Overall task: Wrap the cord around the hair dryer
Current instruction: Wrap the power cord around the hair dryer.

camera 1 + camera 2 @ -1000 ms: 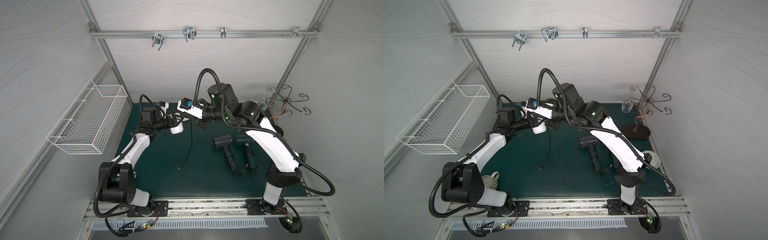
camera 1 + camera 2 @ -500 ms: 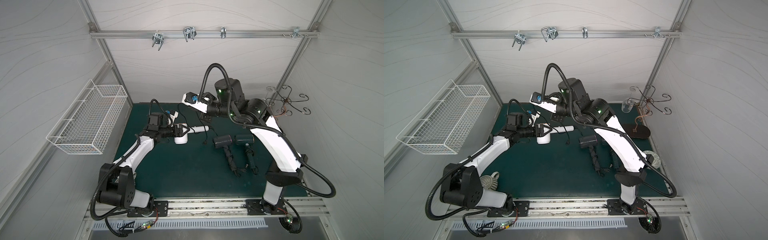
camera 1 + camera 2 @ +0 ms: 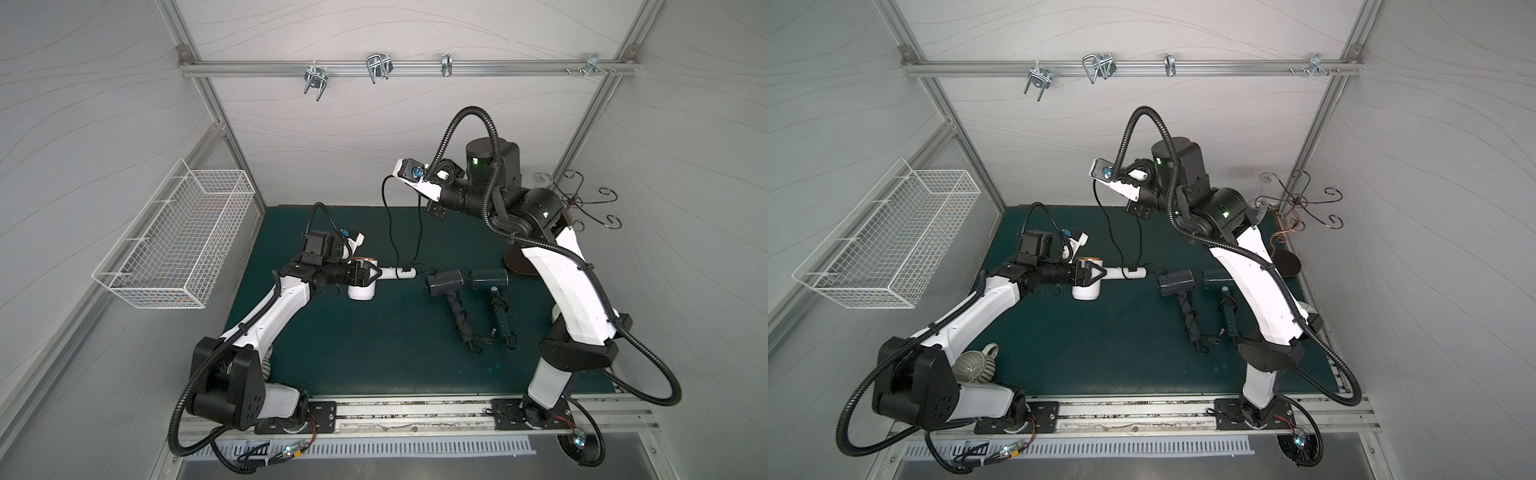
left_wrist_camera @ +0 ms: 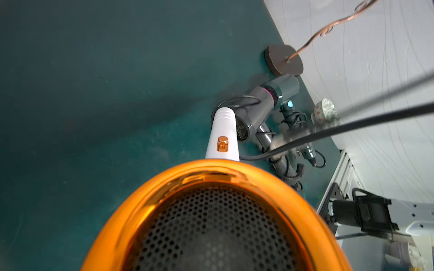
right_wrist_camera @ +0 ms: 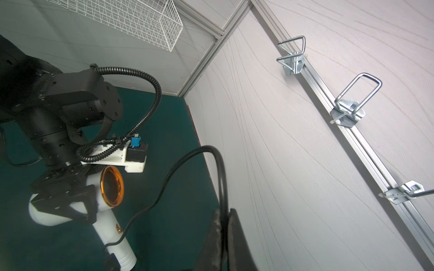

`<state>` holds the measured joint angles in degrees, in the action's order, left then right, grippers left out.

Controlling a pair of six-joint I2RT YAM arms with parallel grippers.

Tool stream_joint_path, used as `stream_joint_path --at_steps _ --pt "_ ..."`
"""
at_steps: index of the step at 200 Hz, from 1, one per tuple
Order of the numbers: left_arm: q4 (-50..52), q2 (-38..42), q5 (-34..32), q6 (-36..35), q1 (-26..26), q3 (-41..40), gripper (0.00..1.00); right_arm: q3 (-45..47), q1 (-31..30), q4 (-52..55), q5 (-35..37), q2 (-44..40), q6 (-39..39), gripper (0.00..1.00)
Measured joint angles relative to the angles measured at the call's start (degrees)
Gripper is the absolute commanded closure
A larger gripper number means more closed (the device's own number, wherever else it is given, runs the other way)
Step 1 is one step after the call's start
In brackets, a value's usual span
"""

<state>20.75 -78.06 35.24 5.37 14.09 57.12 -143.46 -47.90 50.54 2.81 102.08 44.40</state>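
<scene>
I've got left gripper (image 3: 371, 274) clamped on the hair dryer (image 3: 360, 292), right gripper (image 3: 434, 210) pinching the cord (image 3: 390, 232) above it, so tugging too hard could slip it free.

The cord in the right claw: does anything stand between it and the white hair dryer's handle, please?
Nothing visible does. The cord hangs free from the right claw to the white hair dryer, held by the left claw. A grey hair dryer lies close beyond its handle's end.
</scene>
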Motion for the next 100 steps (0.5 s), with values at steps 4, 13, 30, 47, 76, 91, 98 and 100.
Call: stream_joint_path --at_steps 4,13,30,47,76,91,98,100 --pt "0.2 0.1 -0.1 -0.2 0.2 0.0 1.0 -0.1 0.1 -0.3 0.0 0.1 0.2 1.0" --pt "0.8 0.6 -0.3 -0.5 0.4 -0.1 1.0 -0.2 0.3 -1.2 0.0 0.4 0.5 1.0" --pt "2.2 2.3 -0.7 -1.1 0.7 -0.1 1.0 -1.0 1.0 -2.8 0.0 1.4 1.0 1.0" --pt "3.7 4.5 -0.6 -1.6 0.9 -0.1 1.0 -1.6 1.5 -4.6 -0.3 2.5 1.3 1.0" --pt "6.4 8.8 0.2 -2.0 1.7 -0.2 1.0 -2.5 1.9 -7.2 -0.9 4.7 1.6 1.0" --pt "7.6 10.9 1.9 -1.9 2.1 -0.3 1.0 -2.8 2.4 -8.5 -1.7 5.7 1.6 1.0" --pt "8.0 11.8 3.0 -1.8 2.3 -0.3 1.0 -2.8 2.6 -9.0 -2.3 6.1 1.6 1.0" --pt "8.2 12.1 3.4 -1.8 2.3 -0.3 1.0 -2.8 2.7 -9.1 -2.5 6.2 1.5 1.0"
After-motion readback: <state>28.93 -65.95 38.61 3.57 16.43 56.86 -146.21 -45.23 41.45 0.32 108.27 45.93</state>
